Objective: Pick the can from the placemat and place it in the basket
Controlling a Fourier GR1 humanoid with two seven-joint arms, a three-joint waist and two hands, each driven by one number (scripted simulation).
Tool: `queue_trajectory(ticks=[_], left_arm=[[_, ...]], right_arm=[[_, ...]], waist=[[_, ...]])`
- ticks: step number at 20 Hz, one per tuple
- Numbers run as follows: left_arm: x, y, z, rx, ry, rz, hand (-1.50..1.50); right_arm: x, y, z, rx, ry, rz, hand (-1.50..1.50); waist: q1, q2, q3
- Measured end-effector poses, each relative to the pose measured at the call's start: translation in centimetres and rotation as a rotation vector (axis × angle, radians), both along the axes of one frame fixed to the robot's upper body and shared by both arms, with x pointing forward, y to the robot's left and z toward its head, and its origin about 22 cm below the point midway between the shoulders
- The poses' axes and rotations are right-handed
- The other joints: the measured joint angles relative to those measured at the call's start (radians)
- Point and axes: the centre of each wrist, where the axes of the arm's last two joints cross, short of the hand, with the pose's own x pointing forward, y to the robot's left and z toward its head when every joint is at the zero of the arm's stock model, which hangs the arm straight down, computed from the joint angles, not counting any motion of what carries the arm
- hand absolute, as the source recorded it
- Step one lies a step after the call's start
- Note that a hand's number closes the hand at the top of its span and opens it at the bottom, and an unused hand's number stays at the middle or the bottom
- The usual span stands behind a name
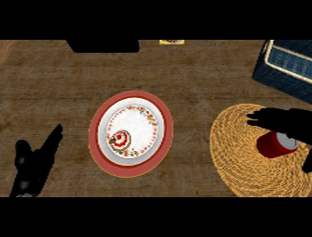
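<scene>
The can [277, 144] lies inside the open right hand [302, 127], on the woven placemat [244, 152]; it is red with a pale end, and it looks tilted, its long axis running from the lower left up toward the right, the pale end turned toward the palm; the fingers [264, 115] reach straight over it on the far side and the thumb comes down on its right, but the hand is spread about the can rather than closed. The can still rests on the placemat. The basket [296, 65], dark blue with a pale rim, sits beyond the right hand and a little to its right, near but apart from the placemat; the carry would therefore run forward, away from the body. The left hand [35, 162] rests open with fingers straight, well apart to the far left of the right hand; a plate [132, 132] stands on the surface [62, 83] between the two hands, so the right hand is plainly the nearer one.
</scene>
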Motion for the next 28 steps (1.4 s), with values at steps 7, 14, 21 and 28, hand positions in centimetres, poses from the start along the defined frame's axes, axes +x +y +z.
queue_trajectory(ticks=[7,14,21,28], left_arm=[[0.0,-0.2,-0.2,0.005,-0.013,-0.005,0.00],[-0.1,0.0,0.5,0.013,0.016,0.004,0.00],[0.1,-0.1,0.6,0.015,0.003,0.005,0.00],[0.0,-0.1,0.9,0.019,-0.007,-0.011,0.00]], right_arm=[[0.3,0.0,-1.3,-0.002,-0.041,0.037,1.50],[0.7,0.4,-1.7,-0.004,-0.133,0.108,1.50],[2.7,2.2,-1.9,-0.049,-0.153,-0.260,1.50],[6.1,6.3,-0.6,-0.051,-0.237,-0.830,1.50]], waist=[[0.003,0.000,0.001],[0.003,0.001,-0.005],[0.007,0.000,-0.015],[0.025,0.003,-0.014]])
